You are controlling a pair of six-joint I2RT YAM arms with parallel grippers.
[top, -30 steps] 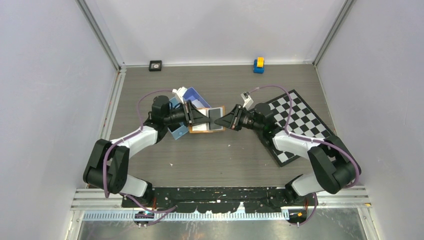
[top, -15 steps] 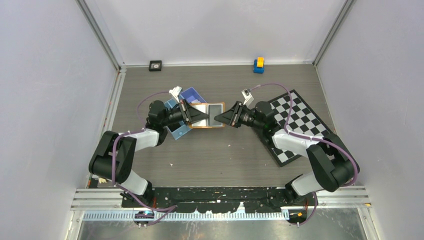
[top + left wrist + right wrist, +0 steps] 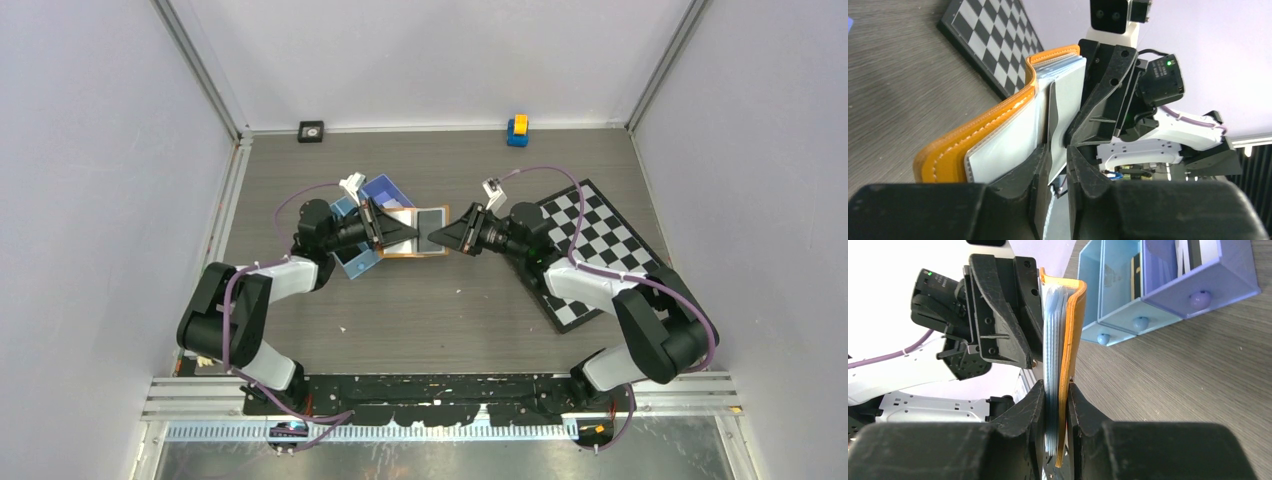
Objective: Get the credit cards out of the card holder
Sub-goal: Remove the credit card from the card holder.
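Toward the far left of the wood-grain counter, a blue three-compartment tray sits just behind the left arm's wrist, with dark and pale items standing in its compartments. A black-and-white checkerboard lies to the right, under the right forearm. Well apart, by the back wall, are a yellow-and-blue toy block and a small black square object.

Between tray and checkerboard the orange card holder is spread open, pale inside up, with both hands meeting over it nose to nose. The left hand has its fingers nearly together, pinching the edge of one pale credit card that stands out from the holder's lining. The right hand is clamped on the holder's opposite flap, its fingers squeezing the orange cover and the stack of credit cards tucked against it. The holder does not touch the counter.
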